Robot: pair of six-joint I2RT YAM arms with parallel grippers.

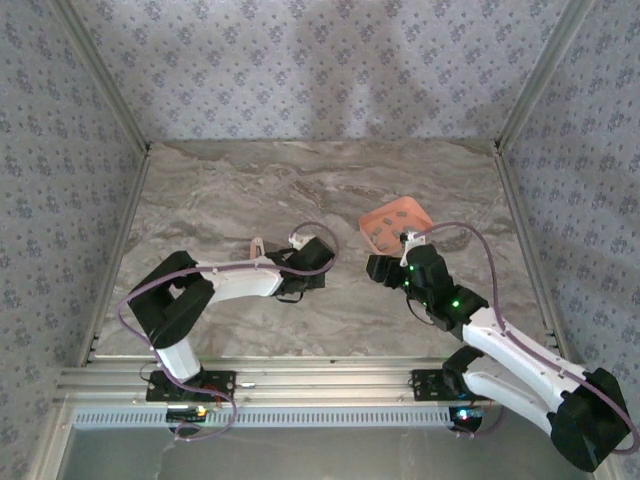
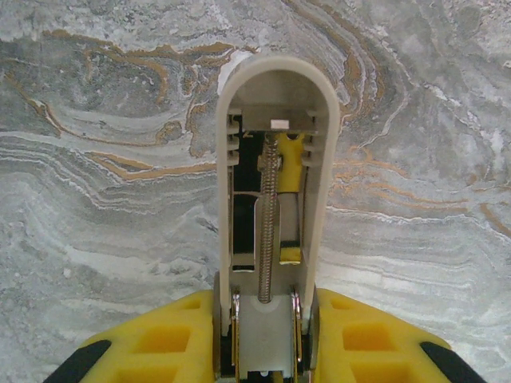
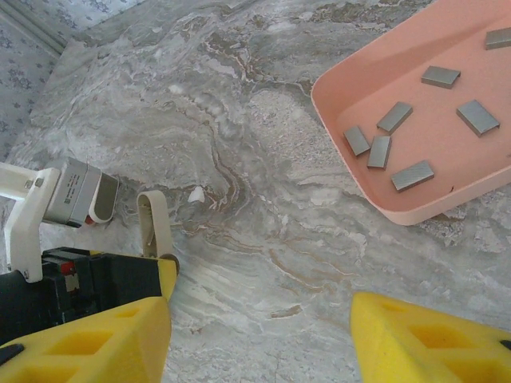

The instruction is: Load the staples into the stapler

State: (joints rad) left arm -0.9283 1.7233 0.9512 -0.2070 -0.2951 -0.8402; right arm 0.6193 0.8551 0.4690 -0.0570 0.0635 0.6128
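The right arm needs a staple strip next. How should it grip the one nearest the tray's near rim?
Pinch the strip across its long edges, from straight above: it lies flat on the tray floor, clear of its neighbours, and the rim blocks sideways approaches.

**Marble counter, one tray on it**

The counter (image 1: 300,190) is a slab of grey-and-white marble pattern with rusty brown veins, walled on three sides by patterned panels. A salmon-pink square tray (image 1: 396,222) lies directly on it, in the right half and toward the middle of its depth, turned corner-on. In the right wrist view the tray's rounded rim rests on the marble.
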